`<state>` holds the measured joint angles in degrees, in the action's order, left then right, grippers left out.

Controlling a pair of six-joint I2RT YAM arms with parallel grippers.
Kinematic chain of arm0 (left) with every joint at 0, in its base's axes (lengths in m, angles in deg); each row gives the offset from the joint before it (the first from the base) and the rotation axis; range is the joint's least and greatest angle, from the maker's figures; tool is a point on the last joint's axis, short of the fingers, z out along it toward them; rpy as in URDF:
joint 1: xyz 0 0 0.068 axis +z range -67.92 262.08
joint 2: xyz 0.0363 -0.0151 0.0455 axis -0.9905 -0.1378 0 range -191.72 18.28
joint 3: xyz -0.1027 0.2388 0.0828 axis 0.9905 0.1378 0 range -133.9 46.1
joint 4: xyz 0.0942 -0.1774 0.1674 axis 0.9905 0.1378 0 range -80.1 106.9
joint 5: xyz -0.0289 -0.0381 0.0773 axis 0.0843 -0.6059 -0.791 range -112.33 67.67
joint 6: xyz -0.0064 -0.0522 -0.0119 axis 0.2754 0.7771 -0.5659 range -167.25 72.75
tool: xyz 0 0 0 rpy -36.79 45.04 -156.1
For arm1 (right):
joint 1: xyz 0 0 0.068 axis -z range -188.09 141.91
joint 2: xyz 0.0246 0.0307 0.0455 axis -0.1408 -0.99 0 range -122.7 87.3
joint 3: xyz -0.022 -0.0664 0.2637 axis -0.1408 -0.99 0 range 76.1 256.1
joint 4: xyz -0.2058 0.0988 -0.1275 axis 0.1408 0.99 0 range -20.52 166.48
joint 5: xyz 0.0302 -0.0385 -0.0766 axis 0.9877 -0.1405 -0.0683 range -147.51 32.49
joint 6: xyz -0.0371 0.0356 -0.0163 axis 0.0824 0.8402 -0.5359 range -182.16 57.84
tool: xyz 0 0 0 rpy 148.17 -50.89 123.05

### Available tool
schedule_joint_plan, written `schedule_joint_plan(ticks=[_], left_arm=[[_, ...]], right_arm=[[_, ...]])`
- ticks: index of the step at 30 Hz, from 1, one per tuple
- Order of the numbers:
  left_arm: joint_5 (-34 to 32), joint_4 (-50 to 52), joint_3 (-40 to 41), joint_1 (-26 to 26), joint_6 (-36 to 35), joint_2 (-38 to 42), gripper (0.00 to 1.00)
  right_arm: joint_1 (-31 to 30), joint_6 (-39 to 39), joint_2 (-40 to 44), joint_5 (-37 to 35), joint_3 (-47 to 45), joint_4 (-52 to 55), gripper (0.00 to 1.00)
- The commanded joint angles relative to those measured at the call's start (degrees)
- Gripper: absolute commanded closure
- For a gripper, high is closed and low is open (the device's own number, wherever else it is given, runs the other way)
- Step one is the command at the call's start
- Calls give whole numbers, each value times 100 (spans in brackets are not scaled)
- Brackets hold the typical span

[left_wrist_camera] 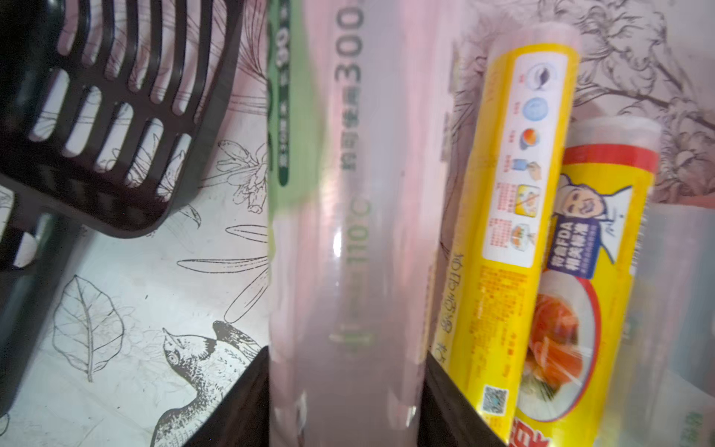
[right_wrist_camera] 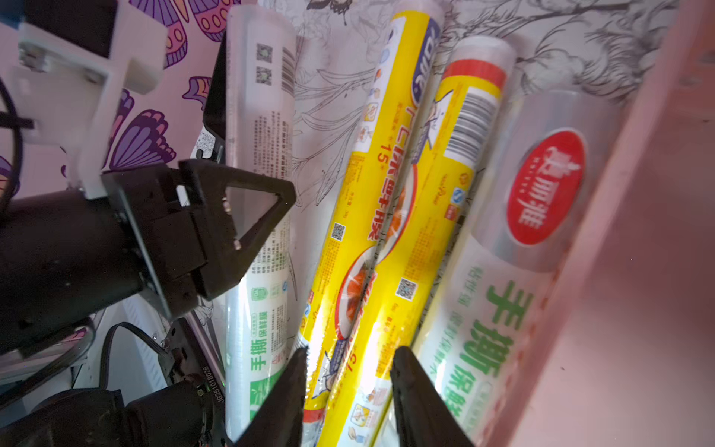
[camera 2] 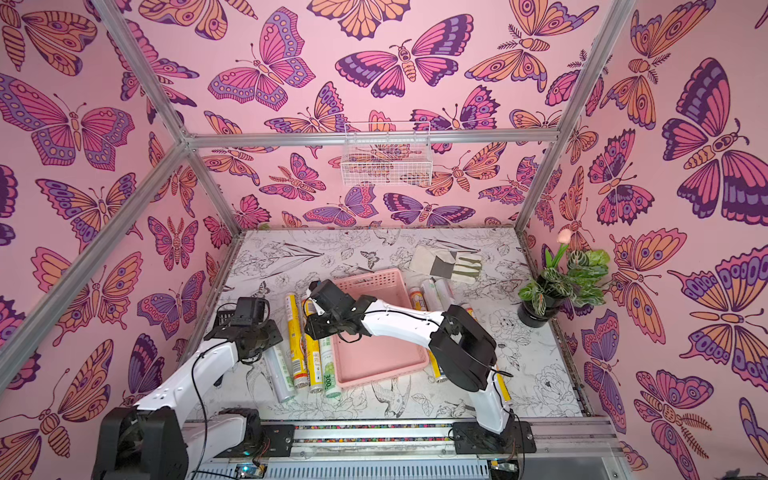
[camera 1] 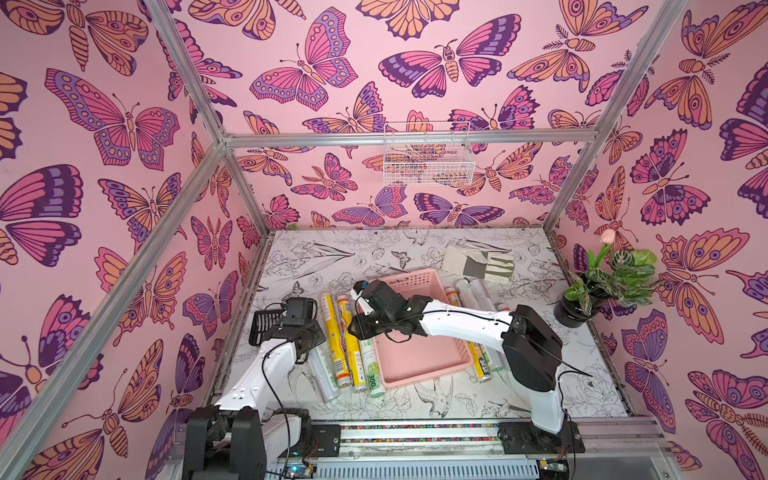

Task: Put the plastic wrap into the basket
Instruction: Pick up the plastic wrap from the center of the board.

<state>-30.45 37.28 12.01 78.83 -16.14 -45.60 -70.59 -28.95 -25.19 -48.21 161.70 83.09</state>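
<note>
Several plastic wrap rolls lie side by side on the table left of the pink basket (camera 1: 419, 353) (camera 2: 374, 353). My left gripper (camera 1: 311, 347) (left_wrist_camera: 346, 352) is shut on the outermost clear roll with green print (left_wrist_camera: 348, 232) (camera 1: 322, 370), one black finger against each side. My right gripper (camera 1: 358, 331) (right_wrist_camera: 352, 356) reaches across the basket. Its fingers are open above the yellow-labelled roll with the barcode (right_wrist_camera: 437, 216) (camera 1: 353, 357), beside a second yellow roll (right_wrist_camera: 371, 162). A white roll with green print (right_wrist_camera: 491, 340) lies against the basket wall (right_wrist_camera: 657, 232). The basket holds nothing.
More rolls (camera 1: 471, 291) lie right of the basket, partly under my right arm. A black slotted scoop (left_wrist_camera: 96, 116) (camera 1: 266, 322) sits by my left gripper. A grey-white glove (camera 1: 478, 262) lies behind the basket, a potted plant (camera 1: 602, 286) stands at the right wall, and a white wire basket (camera 1: 428, 158) hangs on the back wall.
</note>
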Motion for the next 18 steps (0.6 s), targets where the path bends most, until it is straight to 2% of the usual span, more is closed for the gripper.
schedule_joint_plan(ticks=[1,4,7,14,18], left_arm=[[-7,-25,-53,-111,-208,367,69],[-78,184,-174,-212,-211,718,72],[-66,459,-396,-242,-128,1050,73],[442,1029,-1189,-319,38,1487,75],[981,1068,-1503,-329,99,1575,75]], right_arm=[[95,113,650,-893,-295,171,59],[186,206,1105,-1374,-698,201,57],[320,352,1354,-1343,-1094,318,55],[396,807,1106,155,-1289,478,55],[379,1186,784,626,-1250,245,55]])
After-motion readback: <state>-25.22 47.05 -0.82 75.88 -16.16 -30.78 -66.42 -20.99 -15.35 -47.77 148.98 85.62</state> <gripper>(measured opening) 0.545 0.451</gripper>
